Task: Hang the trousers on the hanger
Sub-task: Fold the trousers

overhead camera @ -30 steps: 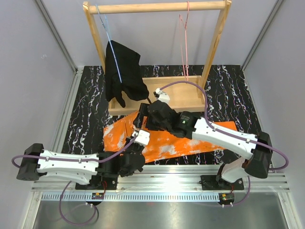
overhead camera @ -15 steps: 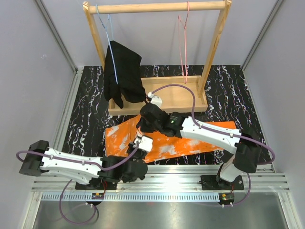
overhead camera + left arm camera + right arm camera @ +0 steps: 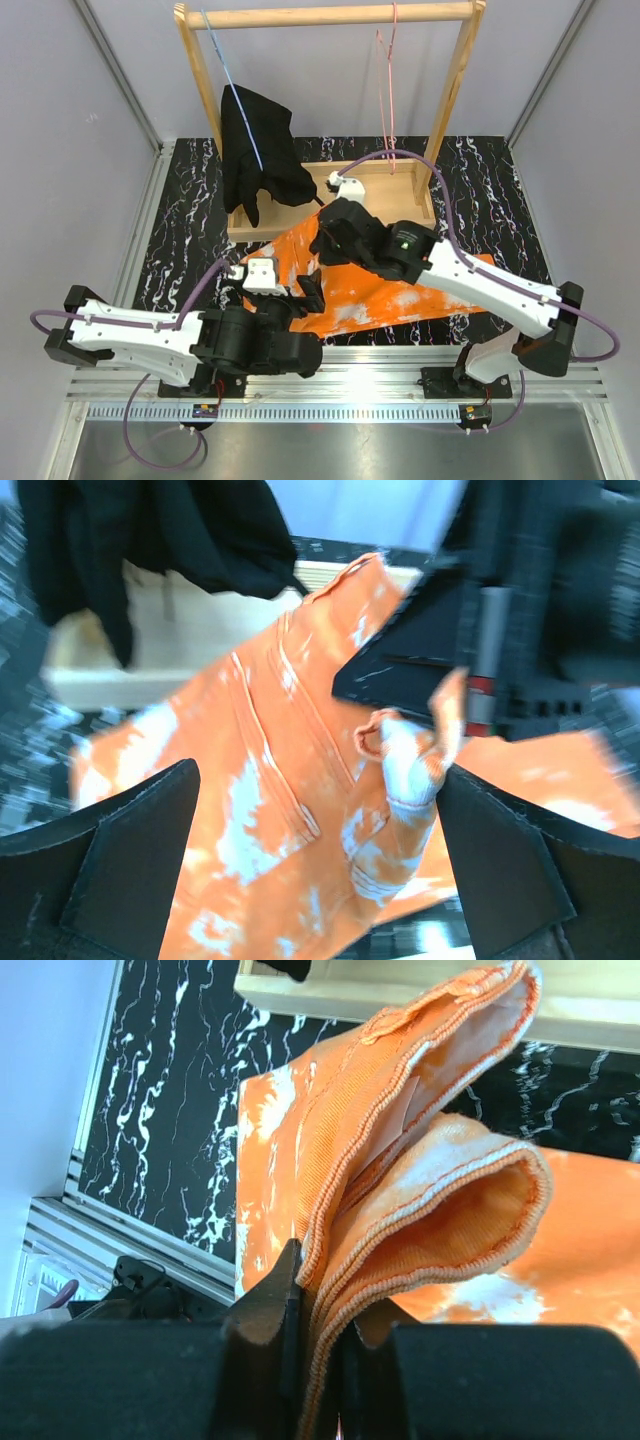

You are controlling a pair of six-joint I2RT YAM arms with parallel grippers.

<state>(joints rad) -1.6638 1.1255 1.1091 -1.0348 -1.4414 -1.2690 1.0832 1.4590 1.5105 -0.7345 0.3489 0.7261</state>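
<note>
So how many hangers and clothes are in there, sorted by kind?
Hangers: 2, the pink hanger and the light-blue hanger.
Garments: 2, the orange trousers and the black garment.
Racks: 1, the wooden rack.
Total: 5.

The trousers [image 3: 400, 300] lie on the table [image 3: 180, 230] just near of the rack [image 3: 330, 15], whose rail carries the hanger [image 3: 389, 130] at right and another garment [image 3: 255, 160] at left.

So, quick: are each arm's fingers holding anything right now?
Left gripper: open, holding nothing.
Right gripper: closed on the trousers.
</note>
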